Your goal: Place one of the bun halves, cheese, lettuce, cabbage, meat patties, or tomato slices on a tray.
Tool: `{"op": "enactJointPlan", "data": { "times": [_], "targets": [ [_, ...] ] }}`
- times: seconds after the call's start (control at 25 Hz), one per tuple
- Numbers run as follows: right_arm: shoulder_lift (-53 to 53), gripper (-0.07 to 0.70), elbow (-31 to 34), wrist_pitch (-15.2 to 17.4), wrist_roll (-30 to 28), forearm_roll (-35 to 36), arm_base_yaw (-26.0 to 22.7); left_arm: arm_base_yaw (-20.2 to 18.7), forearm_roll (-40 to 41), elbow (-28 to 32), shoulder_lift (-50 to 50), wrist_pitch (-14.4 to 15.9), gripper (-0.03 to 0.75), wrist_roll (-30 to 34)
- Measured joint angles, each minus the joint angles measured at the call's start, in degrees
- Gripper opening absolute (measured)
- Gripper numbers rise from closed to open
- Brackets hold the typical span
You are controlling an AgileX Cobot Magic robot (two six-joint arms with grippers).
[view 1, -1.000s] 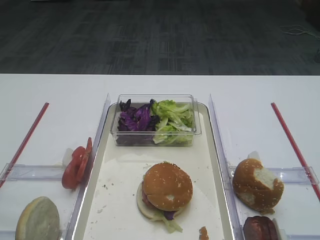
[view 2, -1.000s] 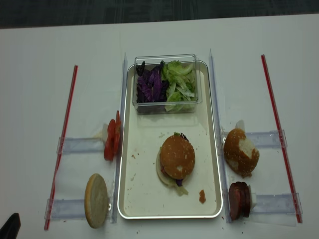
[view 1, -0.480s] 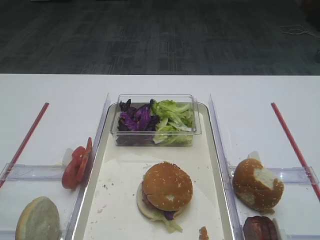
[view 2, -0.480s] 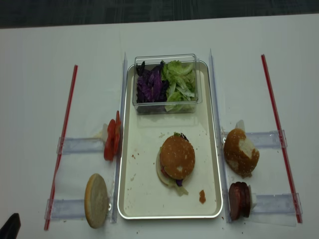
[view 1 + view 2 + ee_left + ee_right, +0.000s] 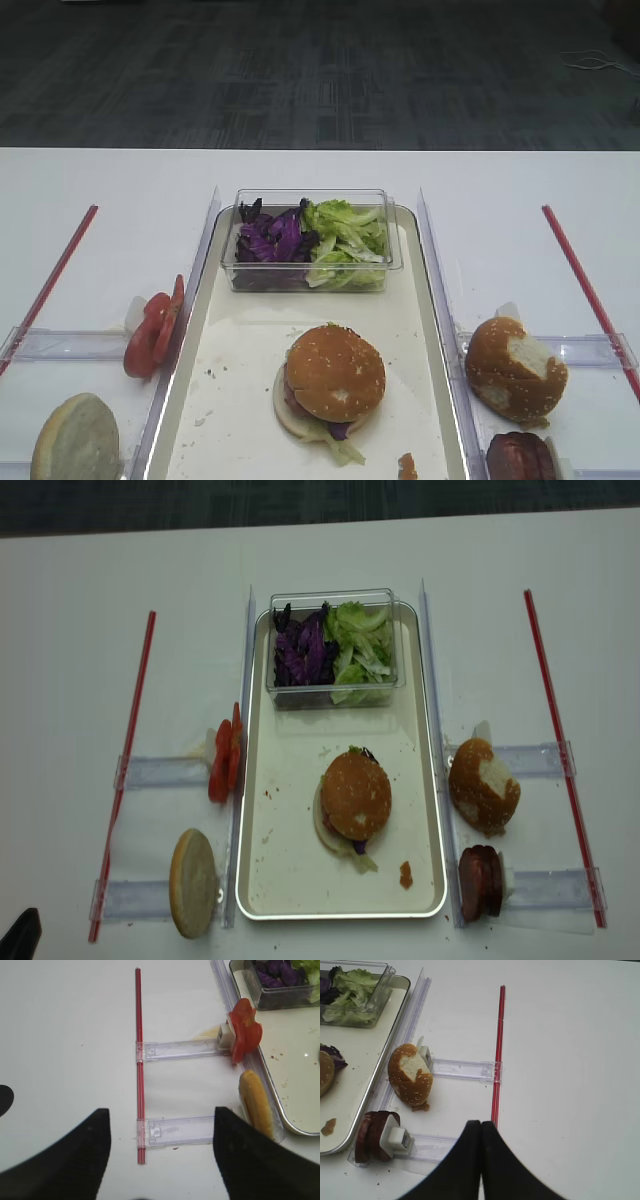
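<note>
The tray (image 5: 283,880) lay lengthwise at the centre of the white table (image 5: 70,630). A clear plastic tub (image 5: 335,693) stood at the tray's far end, with purple cabbage (image 5: 300,652) in its left half and green lettuce (image 5: 362,652) in its right half. Nearer the camera, a sesame-seeded bun top (image 5: 357,794) rested on a stacked burger on the tray liner; a pale bottom bun and leaf scraps showed under its edge. A small crumb (image 5: 405,874) lay on the liner beside it.

Left of the tray, tomato slices (image 5: 225,761) stood on edge against a clear holder (image 5: 160,772), and a pale seedless bun half (image 5: 193,882) stood on edge at the next holder nearer the camera. Right of the tray, a seeded bun with a torn white patch (image 5: 483,787) and, nearer the camera, meat patties (image 5: 479,882) on edge occupied matching holders. A red strip (image 5: 558,742) ran along each outer side.

The right gripper (image 5: 481,1132) had its jaws pressed together, holding nothing, above bare table near the patties. The left gripper (image 5: 157,1155) had its fingers spread wide apart and empty, over the left holders.
</note>
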Motion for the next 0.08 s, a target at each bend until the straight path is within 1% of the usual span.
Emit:
{"op": "enactJointPlan", "data": {
  "times": [0.08],
  "targets": [
    [0.0,0.023,0.0,0.0,0.0,0.0,0.0,0.0,0.0,0.0,0.0,0.0,0.422,0.0]
  ]
}}
